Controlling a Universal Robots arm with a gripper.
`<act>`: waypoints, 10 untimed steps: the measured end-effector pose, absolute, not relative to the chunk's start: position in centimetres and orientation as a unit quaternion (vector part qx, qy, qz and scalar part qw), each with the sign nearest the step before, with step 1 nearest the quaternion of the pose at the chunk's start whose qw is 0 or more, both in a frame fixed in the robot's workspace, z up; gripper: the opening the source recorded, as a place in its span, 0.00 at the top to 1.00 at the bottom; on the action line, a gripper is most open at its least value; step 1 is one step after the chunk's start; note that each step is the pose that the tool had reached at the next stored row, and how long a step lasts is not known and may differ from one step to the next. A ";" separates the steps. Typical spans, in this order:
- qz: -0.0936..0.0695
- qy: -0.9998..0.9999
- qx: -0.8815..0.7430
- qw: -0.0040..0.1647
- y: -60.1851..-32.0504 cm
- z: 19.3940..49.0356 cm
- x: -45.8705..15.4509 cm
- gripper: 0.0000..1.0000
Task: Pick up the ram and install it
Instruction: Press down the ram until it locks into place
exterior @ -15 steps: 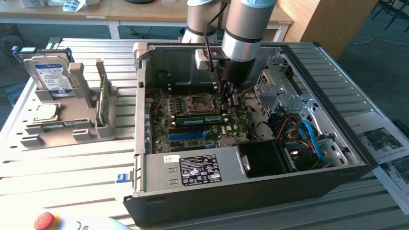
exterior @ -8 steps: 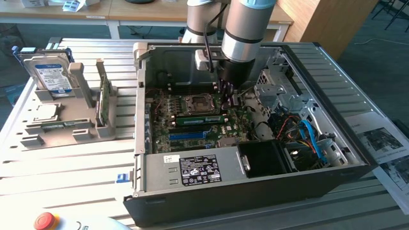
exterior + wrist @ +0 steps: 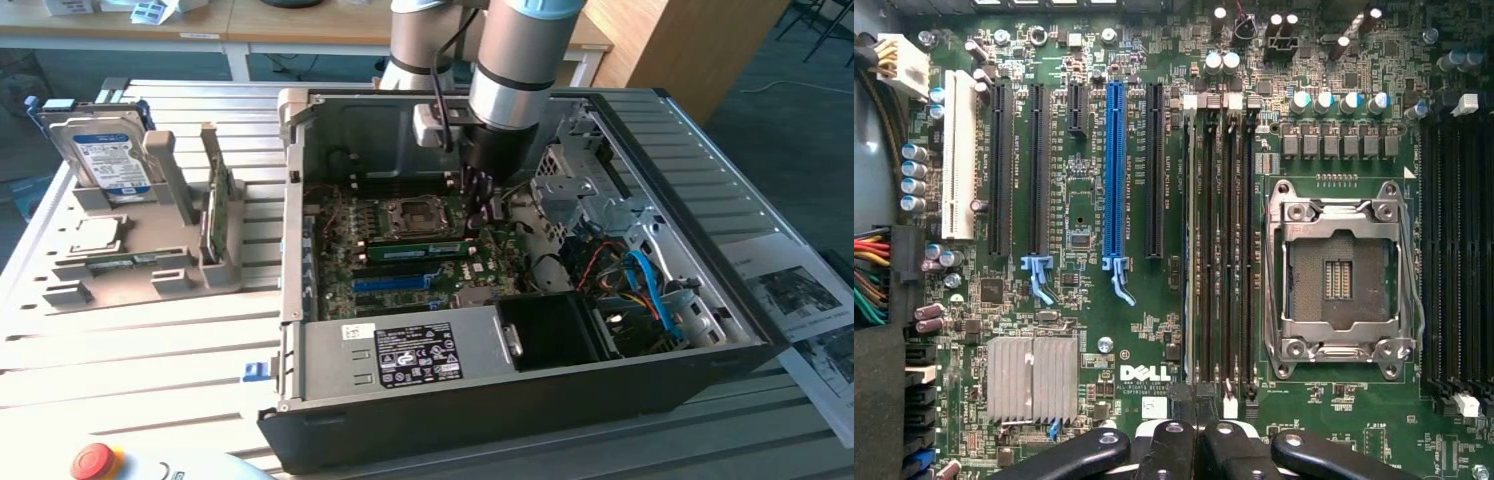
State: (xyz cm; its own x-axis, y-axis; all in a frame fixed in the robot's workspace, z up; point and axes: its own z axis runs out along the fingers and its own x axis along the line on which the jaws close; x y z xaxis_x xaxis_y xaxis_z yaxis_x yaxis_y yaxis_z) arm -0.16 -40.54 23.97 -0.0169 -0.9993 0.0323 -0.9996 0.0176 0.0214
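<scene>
The arm reaches down into the open computer case (image 3: 694,330), which lies on the table (image 3: 147,350). The hand (image 3: 478,195) hangs low over the motherboard (image 3: 340,225), near the CPU socket (image 3: 407,213). In the wrist view the hand (image 3: 1199,455) sits at one end of the bank of dark memory slots (image 3: 1222,250), between the blue slot (image 3: 1114,170) and the CPU socket (image 3: 1339,270). The hand is closed; I cannot tell whether it holds anything.

In the exterior view the ram (image 3: 416,250) shows as a long green strip on the motherboard, between the socket and the blue slot (image 3: 400,283), just beside the hand. Whether it is fully seated I cannot tell.

Toward the exterior view's left, a grey rack (image 3: 147,270) on the table holds a hard drive (image 3: 107,155) and a thin green board (image 3: 214,210), both upright and well apart from the hand.
</scene>
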 end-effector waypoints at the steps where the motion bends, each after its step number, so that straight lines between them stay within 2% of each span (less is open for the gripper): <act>1: 0.004 -0.713 0.701 0.019 -40.5 23.9 -0.2 0.90; 10: 0.004 -0.713 0.701 0.019 -40.5 23.3 -0.2 0.90</act>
State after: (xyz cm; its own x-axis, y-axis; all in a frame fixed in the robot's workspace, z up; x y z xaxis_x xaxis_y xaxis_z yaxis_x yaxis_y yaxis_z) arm -0.16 -40.54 23.28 -0.0169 -0.9993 0.0325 -0.9996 0.0176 0.0215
